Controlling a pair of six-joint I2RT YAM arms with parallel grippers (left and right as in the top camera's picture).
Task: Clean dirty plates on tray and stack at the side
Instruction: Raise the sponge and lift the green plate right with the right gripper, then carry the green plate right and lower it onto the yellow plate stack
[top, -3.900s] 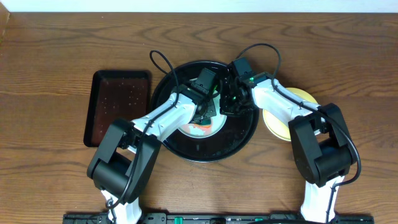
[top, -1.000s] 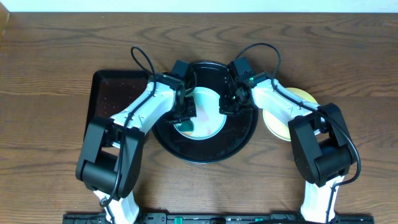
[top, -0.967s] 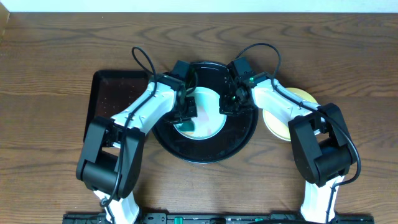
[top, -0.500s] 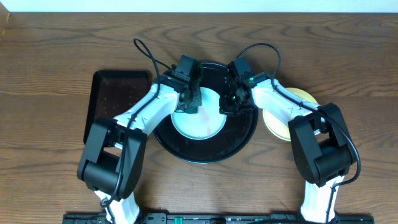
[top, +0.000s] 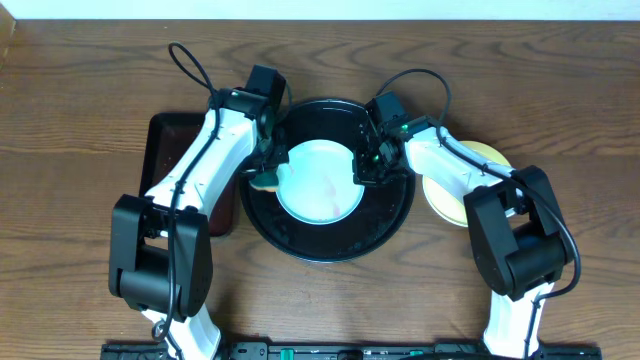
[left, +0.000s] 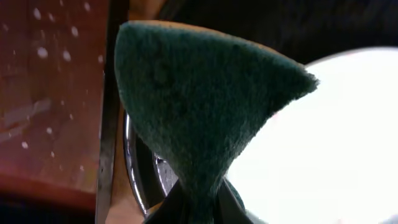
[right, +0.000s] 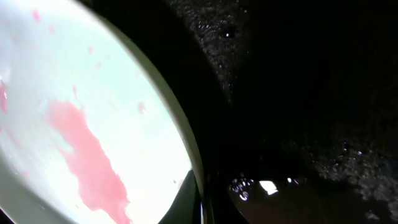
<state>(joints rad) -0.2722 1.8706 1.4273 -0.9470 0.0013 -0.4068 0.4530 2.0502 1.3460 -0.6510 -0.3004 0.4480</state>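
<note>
a small rectangular tray (top: 165, 160) lies just left of the left gripper (top: 266, 178), which is clamped on a green sponge (left: 193, 106) above the left rim of the round black tray (top: 330, 240). just right of that gripper, a blue-green plate (top: 320, 180) sits in the tray, a red smear (right: 87, 155) on its face. the right gripper (top: 363, 168) pinches the plate's right rim. off that gripper's right side, a yellow plate (top: 485, 155) rests on the table (top: 90, 80) beside the tray.
</note>
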